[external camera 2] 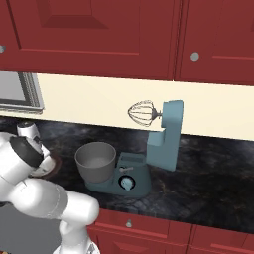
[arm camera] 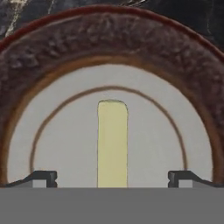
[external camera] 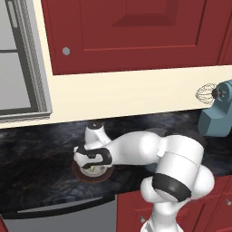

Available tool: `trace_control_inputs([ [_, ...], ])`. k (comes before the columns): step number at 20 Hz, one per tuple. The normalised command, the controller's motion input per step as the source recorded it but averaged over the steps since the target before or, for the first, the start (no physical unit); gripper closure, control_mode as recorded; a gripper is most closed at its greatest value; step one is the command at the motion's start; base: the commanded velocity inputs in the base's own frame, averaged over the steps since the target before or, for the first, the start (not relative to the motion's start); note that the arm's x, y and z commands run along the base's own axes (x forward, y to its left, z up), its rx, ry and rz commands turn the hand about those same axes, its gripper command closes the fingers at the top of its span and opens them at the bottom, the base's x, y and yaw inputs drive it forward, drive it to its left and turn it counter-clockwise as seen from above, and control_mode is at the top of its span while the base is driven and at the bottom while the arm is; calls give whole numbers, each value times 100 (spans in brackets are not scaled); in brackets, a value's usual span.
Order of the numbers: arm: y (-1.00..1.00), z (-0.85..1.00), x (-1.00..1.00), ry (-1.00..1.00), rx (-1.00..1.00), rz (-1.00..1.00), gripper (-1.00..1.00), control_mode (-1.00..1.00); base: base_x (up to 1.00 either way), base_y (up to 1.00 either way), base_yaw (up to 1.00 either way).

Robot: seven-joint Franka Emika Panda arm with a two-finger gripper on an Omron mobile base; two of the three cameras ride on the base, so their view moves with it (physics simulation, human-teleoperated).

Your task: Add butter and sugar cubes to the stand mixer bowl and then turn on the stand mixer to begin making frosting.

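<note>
The gripper [arm camera: 112, 177] hangs directly above the plate [arm camera: 57, 131], a round white dish with a brown rim that sits on the dark marbled counter [external camera: 36, 154]. Its two dark fingertips [arm camera: 41, 177] stand spread as wide as they go, one on each side of the butter [arm camera: 112, 144], with clear white plate between each tip and the stick; nothing is held. The butter, a thin pale yellow stick, lies flat in the middle of the plate, running straight away from the hand between the tips. From the left base view the hand [external camera: 93, 158] points down over the plate, whose brown rim peeks out beneath it; whether the tips touch the plate surface is hard to tell from that angle. The stand mixer [external camera 2: 149, 158], teal-blue, stands on the counter well to the right of the plate, its head tilted back and its wire whisk [external camera 2: 141, 114] raised in the air. The stand mixer bowl [external camera 2: 95, 163], grey metal, sits on the mixer's base between the plate and the mixer's upright column, and appears empty. A round knob [external camera 2: 128, 183] shows on the front of the base.
</note>
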Motion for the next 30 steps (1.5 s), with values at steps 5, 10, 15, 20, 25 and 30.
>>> trace_control_inputs([
  [5, 16, -18, 9, 3, -5, -4, -100, -100, 0, 0, 0],
  [10, 6, -15, -1, 3, -7, -8, 100, -100, 0, 0, 0],
  [15, 3, -8, -5, 1, -2, -12, 100, -100, 0, 0, 0],
  [20, 0, 0, -18, 0, 0, -16, 100, -100, 0, 0, 0],
  [25, -15, 23, -28, 0, 0, -16, 100, -100, 0, 0, 0],
  [30, -20, 42, -28, 0, 0, -6, 100, -100, 0, 0, 0],
])
